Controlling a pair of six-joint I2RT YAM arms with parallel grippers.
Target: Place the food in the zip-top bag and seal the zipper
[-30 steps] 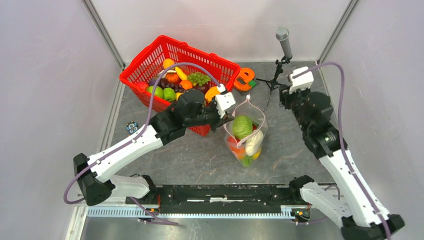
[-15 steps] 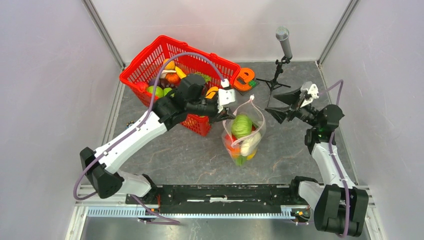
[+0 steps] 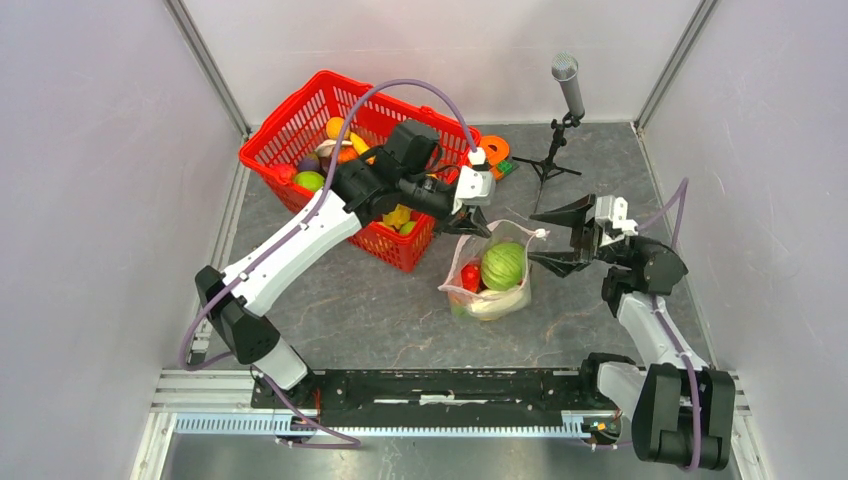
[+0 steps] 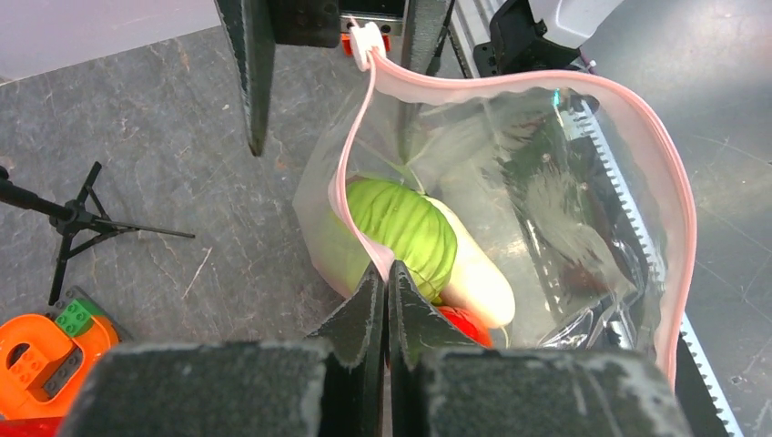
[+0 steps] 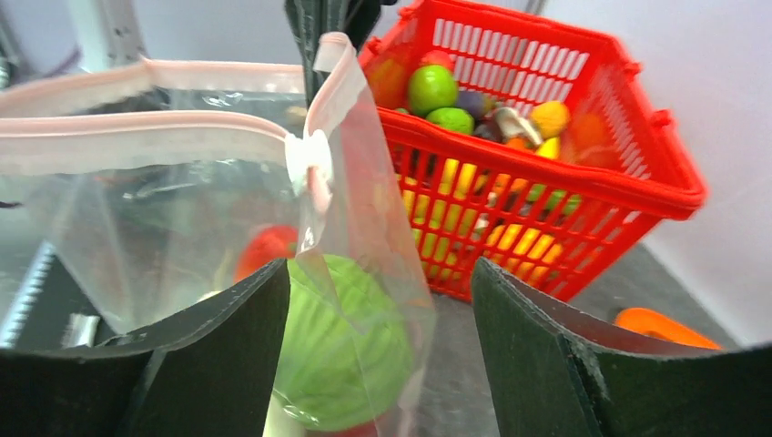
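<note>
Red plastic mesh basket (image 3: 290,112) taken as landmark. Small glossy toy fruits and vegetables (image 3: 310,181) piled inside it. Clear crinkly plastic zip-top bag (image 3: 510,238) laid just right of basket's near corner, round green toy cabbage (image 3: 503,265) held within. Flat orange e-shaped plastic piece (image 3: 493,152) lodged beside basket's right corner. Grey microphone on black tripod (image 3: 568,85) stood farther right, well apart.

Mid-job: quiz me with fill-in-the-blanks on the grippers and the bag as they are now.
The left gripper has its jaws ____ on the pale-pink zipper strip of the clear crinkly plastic bag.
The right gripper has its jaws ____, holding nothing.
The round green ribbed toy vegetable lies inside the ____.
Other glossy toy fruits sit in the red mesh ____.
Missing words: shut; open; bag; basket.
</note>
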